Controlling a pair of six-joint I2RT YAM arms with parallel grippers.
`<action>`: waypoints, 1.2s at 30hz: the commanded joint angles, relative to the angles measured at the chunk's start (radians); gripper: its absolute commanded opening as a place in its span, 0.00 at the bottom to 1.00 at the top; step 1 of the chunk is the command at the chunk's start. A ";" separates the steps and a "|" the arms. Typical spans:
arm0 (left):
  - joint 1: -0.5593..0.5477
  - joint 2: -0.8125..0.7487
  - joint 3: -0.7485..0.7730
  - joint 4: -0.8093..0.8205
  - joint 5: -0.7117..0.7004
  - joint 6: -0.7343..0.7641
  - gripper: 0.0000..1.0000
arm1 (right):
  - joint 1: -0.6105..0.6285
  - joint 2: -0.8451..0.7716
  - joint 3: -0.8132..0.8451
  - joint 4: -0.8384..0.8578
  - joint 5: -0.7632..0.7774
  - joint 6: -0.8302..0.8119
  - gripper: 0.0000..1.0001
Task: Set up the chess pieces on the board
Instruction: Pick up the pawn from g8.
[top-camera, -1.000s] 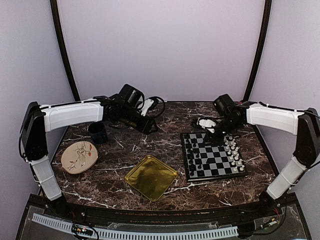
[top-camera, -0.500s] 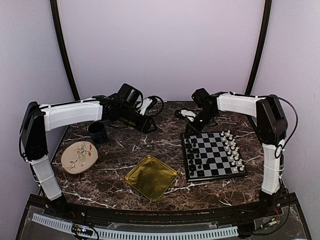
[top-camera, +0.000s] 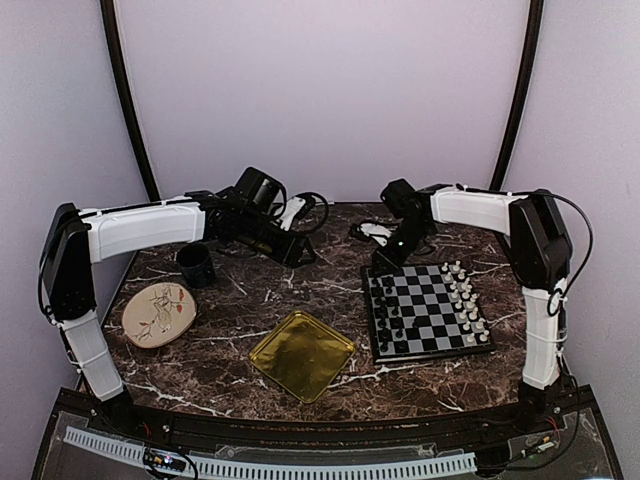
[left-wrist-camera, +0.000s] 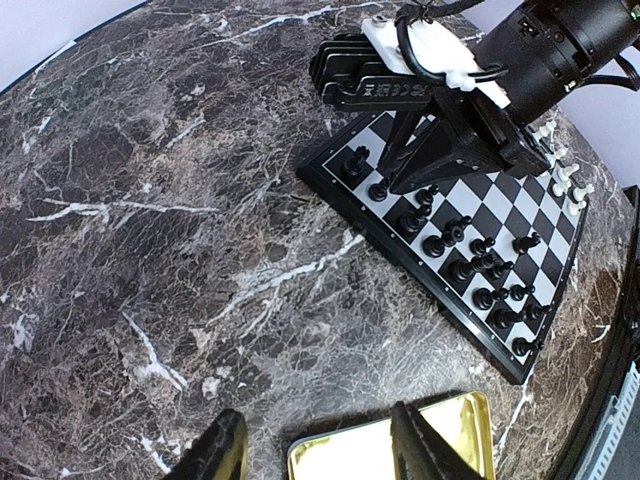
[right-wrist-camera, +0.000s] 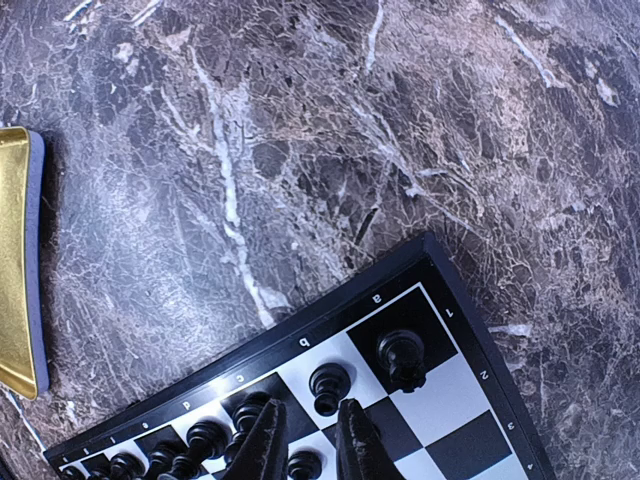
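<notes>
The board (top-camera: 432, 312) lies right of the table's middle. Black chess pieces (top-camera: 388, 310) line its left side and white ones (top-camera: 465, 295) its right side. My right gripper (top-camera: 385, 262) hovers low over the board's far left corner (right-wrist-camera: 470, 400). Its fingertips (right-wrist-camera: 312, 440) stand a narrow gap apart, just behind a black pawn (right-wrist-camera: 330, 385) and near a black piece (right-wrist-camera: 402, 358) on the corner square. Another black pawn (right-wrist-camera: 305, 465) shows in the gap; a grip on it cannot be made out. My left gripper (left-wrist-camera: 320, 455) hangs open and empty above the marble, left of the board (left-wrist-camera: 450, 230).
A square gold tray (top-camera: 301, 354) sits at the front centre, and its edge (left-wrist-camera: 400, 450) lies under my left fingers. A round floral plate (top-camera: 158, 312) and a dark cup (top-camera: 195, 265) stand at the left. Cables and a white part (top-camera: 375, 230) behind the board belong to my right gripper.
My right arm has swung from the board's far right side to its far left corner and then held there. The left arm has not moved.
</notes>
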 joint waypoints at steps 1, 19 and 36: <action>0.003 -0.038 0.017 -0.003 0.016 -0.004 0.51 | 0.008 0.029 0.036 -0.009 0.027 0.017 0.19; 0.003 -0.024 0.017 -0.002 0.032 -0.001 0.51 | 0.008 0.051 0.048 -0.014 0.065 0.027 0.06; 0.003 -0.012 0.019 -0.002 0.055 -0.005 0.51 | -0.015 0.028 0.011 0.021 0.181 0.046 0.04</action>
